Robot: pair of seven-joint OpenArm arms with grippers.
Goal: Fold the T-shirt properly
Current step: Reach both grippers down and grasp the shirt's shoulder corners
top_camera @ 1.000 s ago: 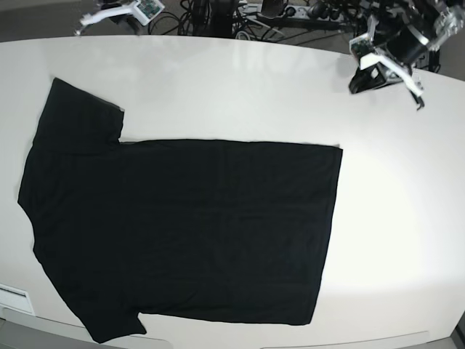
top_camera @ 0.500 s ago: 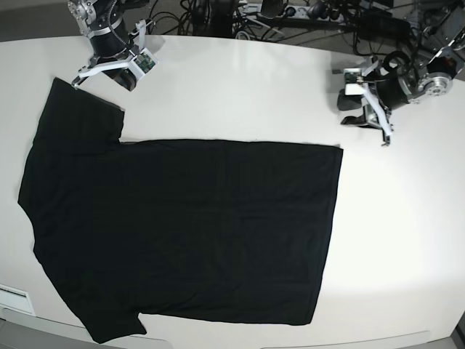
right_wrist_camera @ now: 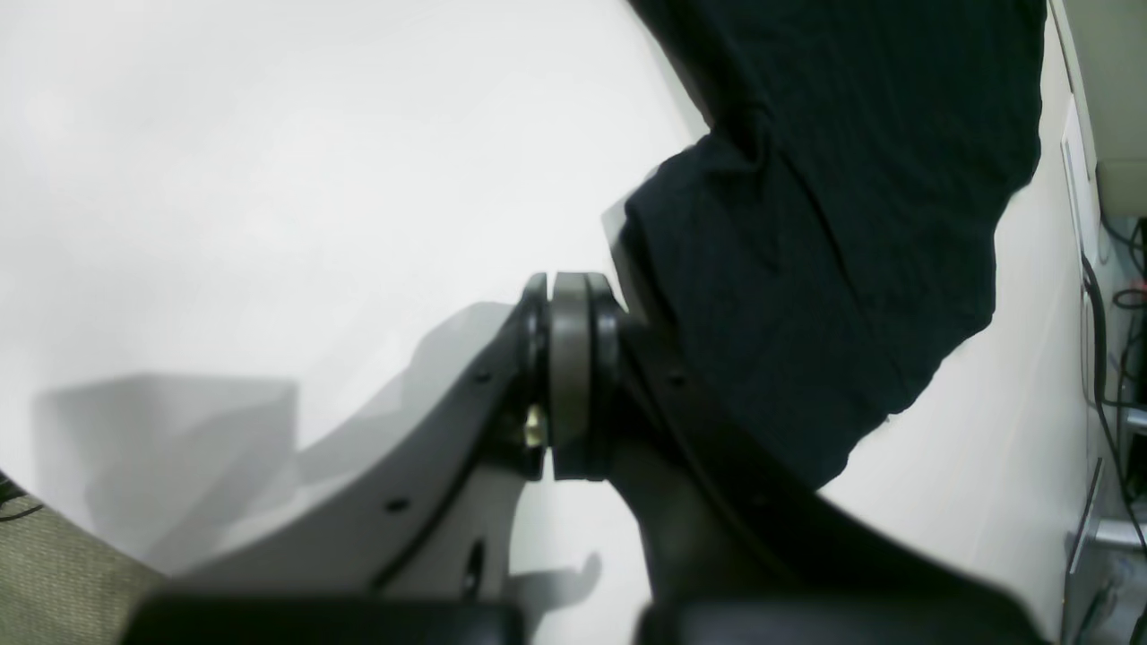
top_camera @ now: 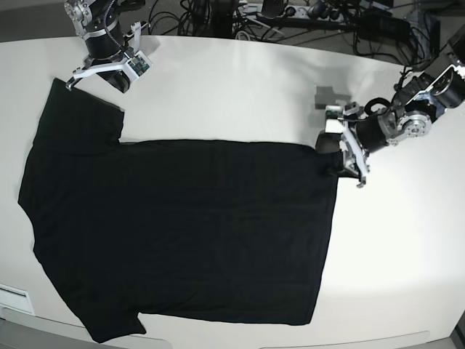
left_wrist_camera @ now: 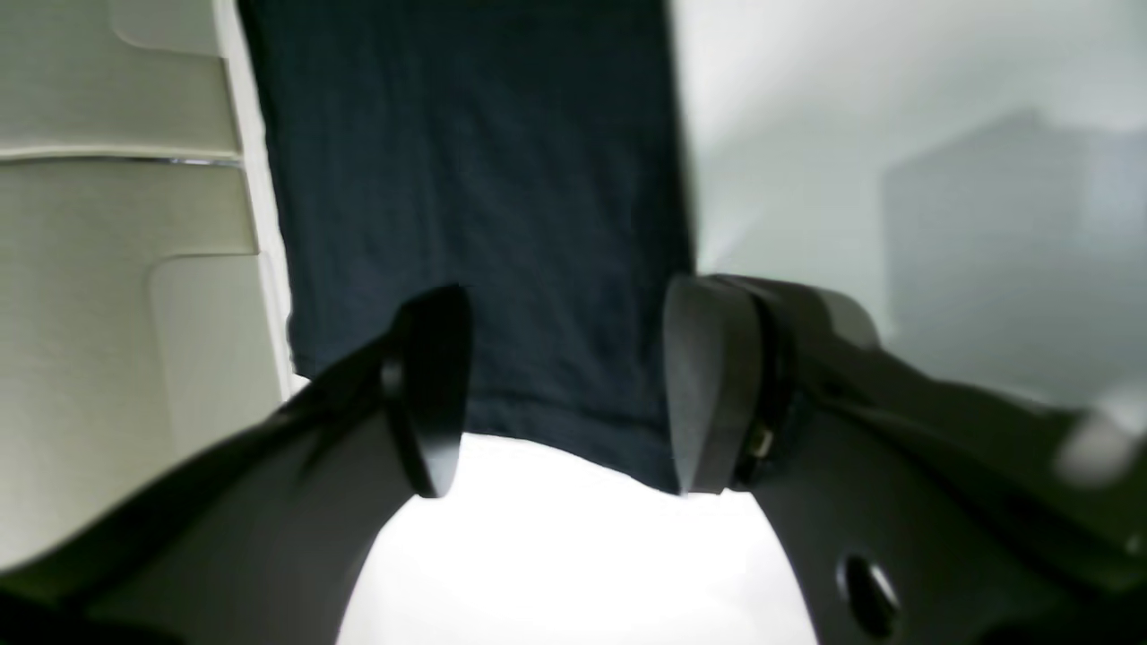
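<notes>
Zero folds so far: large black cloth T-shirt point(top_camera: 182, 233) spread flat across white table point(top_camera: 240, 87), filling left and centre of base view. Left gripper point(left_wrist_camera: 560, 390) gaping, straddling hem corner, gripping nothing. Right gripper point(right_wrist_camera: 569, 376) clamped empty beside upper-left sleeve. Every fold remaining.

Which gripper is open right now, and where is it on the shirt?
The left gripper, jaws spread over the T-shirt at its hem corner. The right gripper, by the sleeve, has its pads pressed shut.
</notes>
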